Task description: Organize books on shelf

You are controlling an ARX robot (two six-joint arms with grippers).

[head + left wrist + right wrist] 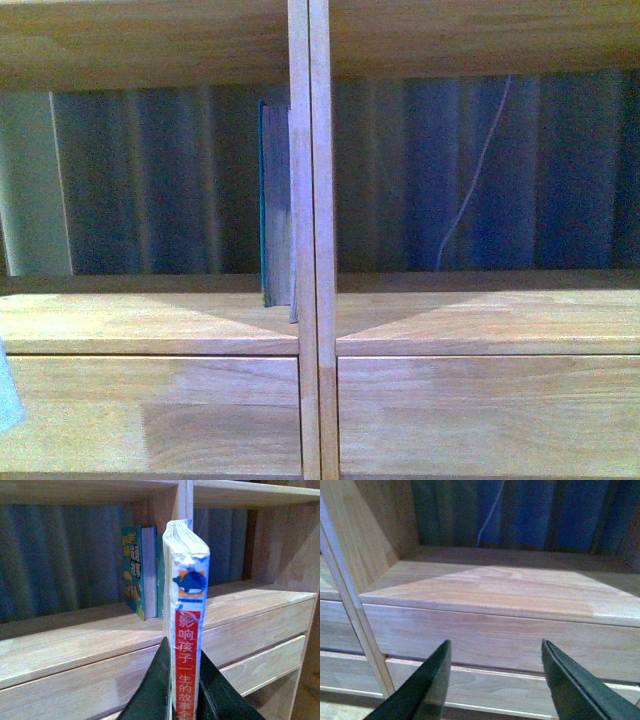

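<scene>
My left gripper (183,680) is shut on the thin pale paperback (186,605), held upright with its red-white spine and white Chinese characters facing the camera, in front of the light wood shelf (75,640). A teal-covered book (134,570) stands upright in the left compartment against the centre divider; it also shows in the front view (272,200). My right gripper (492,680) is open and empty in front of the bare right compartment board (495,590). Neither arm shows in the front view.
The shelf's centre divider (309,240) splits two open compartments above plain drawer fronts (150,410). A blue-grey curtain (150,180) hangs behind the shelf, with a thin pale cord (478,170) on the right side. A shelf board (140,40) runs above.
</scene>
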